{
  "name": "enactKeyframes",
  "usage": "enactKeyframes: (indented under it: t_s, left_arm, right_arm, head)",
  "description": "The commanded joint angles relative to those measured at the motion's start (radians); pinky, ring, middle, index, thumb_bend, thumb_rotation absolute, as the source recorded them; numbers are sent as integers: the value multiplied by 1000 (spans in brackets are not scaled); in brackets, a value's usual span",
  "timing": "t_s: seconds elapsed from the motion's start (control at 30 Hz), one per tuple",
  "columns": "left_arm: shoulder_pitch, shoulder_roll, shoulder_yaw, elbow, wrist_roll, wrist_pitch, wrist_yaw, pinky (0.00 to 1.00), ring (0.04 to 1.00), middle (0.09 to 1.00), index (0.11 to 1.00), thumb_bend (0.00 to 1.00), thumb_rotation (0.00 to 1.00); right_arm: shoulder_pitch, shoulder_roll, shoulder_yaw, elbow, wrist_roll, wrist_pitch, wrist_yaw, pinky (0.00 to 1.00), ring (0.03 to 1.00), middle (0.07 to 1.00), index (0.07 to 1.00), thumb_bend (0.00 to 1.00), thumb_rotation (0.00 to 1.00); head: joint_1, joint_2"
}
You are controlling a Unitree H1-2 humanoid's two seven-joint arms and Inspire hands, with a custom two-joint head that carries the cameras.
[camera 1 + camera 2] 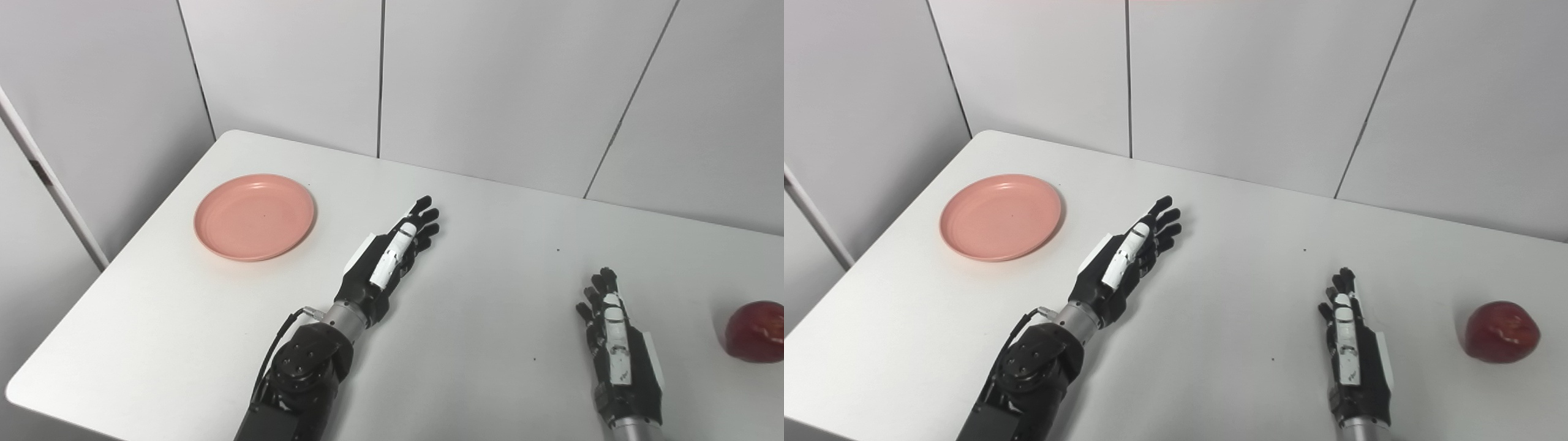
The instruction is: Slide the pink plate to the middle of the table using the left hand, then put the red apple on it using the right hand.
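left hand (pixel 392 257): fingers extended, holds nothing, right of pink plate (pixel 254 215) | right hand (pixel 1353 349): fingers straight, empty, apart from red apple (pixel 1502 331) | plate: table (pixel 490 245) left side

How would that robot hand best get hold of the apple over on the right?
Probably around its rounded sides, the right robot hand coming in from the apple's left. The red apple sits upright on the table, clear all round, so open fingers could wrap its widest part.
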Motion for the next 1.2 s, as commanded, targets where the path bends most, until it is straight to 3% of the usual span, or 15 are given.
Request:
enactKeyframes:
  t_s: [0.0, 0.07, 0.13, 0.2, 0.5, 0.77, 1.17]
  left_arm:
    - [-51, 17, 13, -47, -11, -13, -8, 952, 942, 958, 942, 414, 1000]
    - [-63, 29, 24, -58, -17, -11, -10, 947, 945, 959, 941, 422, 1000]
    - [-76, 40, 37, -71, -18, -6, -5, 944, 948, 961, 939, 423, 1000]
    - [-92, 53, 50, -85, -19, -1, 0, 945, 955, 965, 945, 414, 1000]
    - [-148, 84, 122, -101, -34, -1, 32, 929, 938, 948, 930, 400, 1000]
    - [-198, 118, 191, -80, -41, 5, 53, 931, 935, 944, 923, 398, 1000]
    - [-242, 216, 292, 18, -55, -67, 68, 898, 917, 924, 897, 388, 1000]
  right_arm:
    - [-45, 2, -5, 96, -1, -84, 8, 1000, 1000, 1000, 1000, 170, 1000]
    - [-75, 5, -5, 190, -6, -143, 10, 1000, 1000, 1000, 1000, 296, 1000]
    - [-56, 3, -6, 137, -4, -118, 9, 1000, 1000, 1000, 1000, 318, 1000]
    - [-34, 1, -6, 71, 0, -80, 6, 1000, 1000, 1000, 1000, 226, 1000]
    - [-16, -6, -8, 21, 0, -65, 9, 1000, 1000, 1000, 1000, 142, 1000]
    - [-16, -9, -12, 22, 9, -62, 12, 1000, 1000, 1000, 1000, 142, 1000]
    - [-15, -15, -14, 12, 11, -46, 14, 1000, 1000, 1000, 1000, 158, 1000]
  head:
    - [2, 0]
    - [4, -1]
    - [6, -2]
    - [9, -2]
    - [17, -6]
    - [29, -12]
    - [46, -17]
